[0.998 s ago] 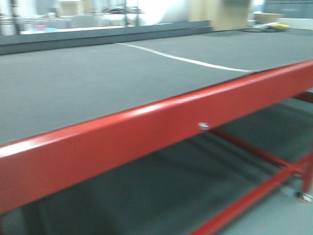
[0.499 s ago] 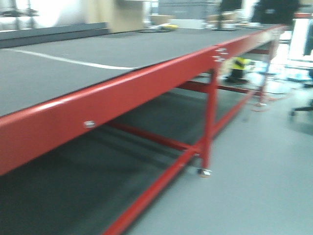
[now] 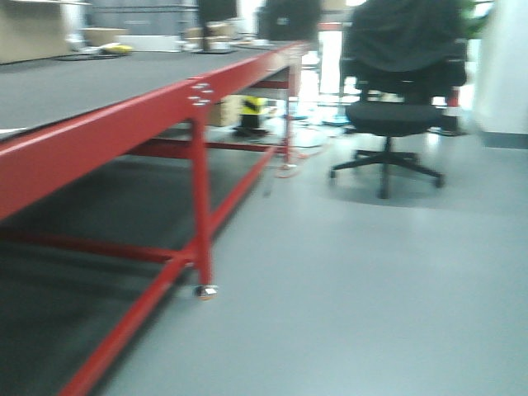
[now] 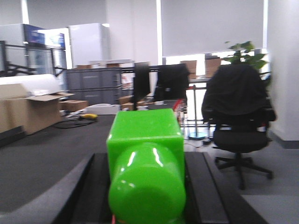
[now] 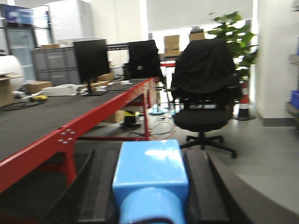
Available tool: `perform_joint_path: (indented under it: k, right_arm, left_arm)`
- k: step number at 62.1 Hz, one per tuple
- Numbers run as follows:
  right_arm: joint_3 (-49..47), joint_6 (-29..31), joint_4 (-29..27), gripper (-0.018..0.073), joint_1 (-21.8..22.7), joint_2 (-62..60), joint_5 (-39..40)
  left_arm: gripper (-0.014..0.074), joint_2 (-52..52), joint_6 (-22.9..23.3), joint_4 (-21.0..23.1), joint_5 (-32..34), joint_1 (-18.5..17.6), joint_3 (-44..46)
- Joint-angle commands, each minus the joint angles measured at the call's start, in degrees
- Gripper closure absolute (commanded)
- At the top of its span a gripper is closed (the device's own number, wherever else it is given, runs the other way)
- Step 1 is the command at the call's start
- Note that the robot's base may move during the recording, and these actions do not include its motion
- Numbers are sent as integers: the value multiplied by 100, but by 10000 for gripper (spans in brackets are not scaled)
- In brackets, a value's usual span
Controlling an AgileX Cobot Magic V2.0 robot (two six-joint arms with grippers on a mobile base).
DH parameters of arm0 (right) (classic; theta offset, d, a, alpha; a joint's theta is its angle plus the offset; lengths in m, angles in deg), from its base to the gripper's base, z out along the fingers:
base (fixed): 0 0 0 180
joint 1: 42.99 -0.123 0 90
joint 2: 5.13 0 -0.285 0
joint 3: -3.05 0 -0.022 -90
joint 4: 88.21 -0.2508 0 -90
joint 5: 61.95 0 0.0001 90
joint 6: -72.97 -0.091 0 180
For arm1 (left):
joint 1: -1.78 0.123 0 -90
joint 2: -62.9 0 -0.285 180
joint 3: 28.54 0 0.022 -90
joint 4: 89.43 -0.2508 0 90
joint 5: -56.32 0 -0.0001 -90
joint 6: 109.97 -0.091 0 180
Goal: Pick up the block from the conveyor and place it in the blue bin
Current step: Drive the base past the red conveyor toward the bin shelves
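Green block [image 4: 145, 163] clamped in my left fingers [image 4: 201, 186], blue block [image 5: 150, 179] in my right fingers [image 5: 198, 186] (bin unseen) — a jolt could shake either loose beside the upper-left conveyor [image 3: 82, 87].

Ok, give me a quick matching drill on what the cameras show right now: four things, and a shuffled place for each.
Things:
1. bright green plastic block
2. light blue plastic block
3. black swivel office chair
4. red metal frame rail

Places:
A. on the grey floor
B. in the right claw
C. in the left claw
D. edging the dark grey conveyor belt

Pairs: 1-C, 2-B, 3-A, 4-D.
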Motion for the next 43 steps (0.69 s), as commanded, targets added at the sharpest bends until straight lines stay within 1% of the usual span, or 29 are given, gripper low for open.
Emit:
perform_joint_path:
  k: [1,43]
  right_arm:
    - [-48,16,31,721,12,-44,145]
    - [-48,16,31,721,12,-44,145]
  left_arm:
    - [708,-29,15,-4,91,16,-11]
    - [708,-29,15,-4,91,16,-11]
